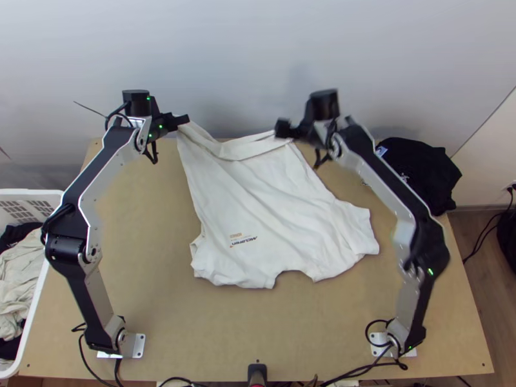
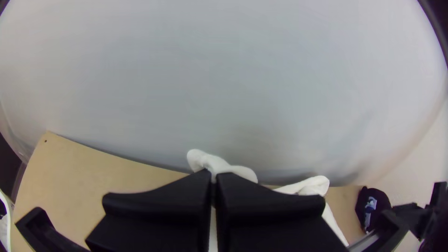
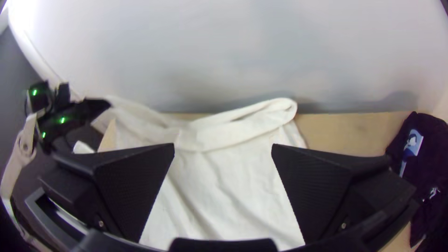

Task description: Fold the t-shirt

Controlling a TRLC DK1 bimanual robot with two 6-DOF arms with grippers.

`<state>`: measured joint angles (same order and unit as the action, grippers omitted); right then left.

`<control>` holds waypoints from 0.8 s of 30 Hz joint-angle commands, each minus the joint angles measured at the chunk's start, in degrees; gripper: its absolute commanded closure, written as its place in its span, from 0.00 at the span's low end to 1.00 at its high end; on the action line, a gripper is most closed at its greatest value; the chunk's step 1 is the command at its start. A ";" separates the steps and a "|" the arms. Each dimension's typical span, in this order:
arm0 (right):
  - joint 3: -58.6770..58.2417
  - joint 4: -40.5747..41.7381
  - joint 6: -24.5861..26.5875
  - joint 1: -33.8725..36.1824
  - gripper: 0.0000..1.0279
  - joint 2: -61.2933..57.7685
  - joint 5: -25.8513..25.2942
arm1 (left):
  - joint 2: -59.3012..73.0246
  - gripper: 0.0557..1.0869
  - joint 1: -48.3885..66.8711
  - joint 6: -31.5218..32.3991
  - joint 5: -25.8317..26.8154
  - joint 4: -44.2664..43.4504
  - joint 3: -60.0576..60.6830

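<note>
The white t-shirt [image 1: 258, 206] lies spread on the table, neck and sleeves toward the near side, its far hem edge turned over in a band. In the top view my left gripper [image 1: 186, 120] is at the hem's far-left corner, which is raised; in the left wrist view this gripper [image 2: 213, 186] is shut on the white cloth [image 2: 219, 165]. My right gripper [image 1: 281, 128] is over the hem's far-right corner in the top view. In the right wrist view the right gripper [image 3: 223, 151] stands open above the shirt [image 3: 224, 196], the looped hem beyond its fingers.
Black cloth [image 1: 416, 171] lies bunched at the table's far right corner. A white basket [image 1: 32, 197] with clothes stands left of the table. Behind the far edge rises a pale wall [image 1: 258, 51]. A small black device [image 1: 257, 374] sits at the near edge.
</note>
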<state>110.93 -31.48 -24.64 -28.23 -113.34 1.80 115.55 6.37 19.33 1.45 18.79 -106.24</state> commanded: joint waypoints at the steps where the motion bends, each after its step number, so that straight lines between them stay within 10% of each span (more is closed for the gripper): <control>1: -20.50 -0.95 3.20 -11.67 0.06 16.40 0.13 | -0.50 0.96 0.57 0.79 -0.05 2.13 -0.02; 24: -13.73 0.02 -1.55 -38.92 0.07 -0.13 3.65 | -9.11 0.96 -0.22 3.08 -0.05 2.92 9.73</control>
<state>94.04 -31.64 -25.08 -62.48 -107.15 4.25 108.51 6.04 21.58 1.43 21.67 -98.98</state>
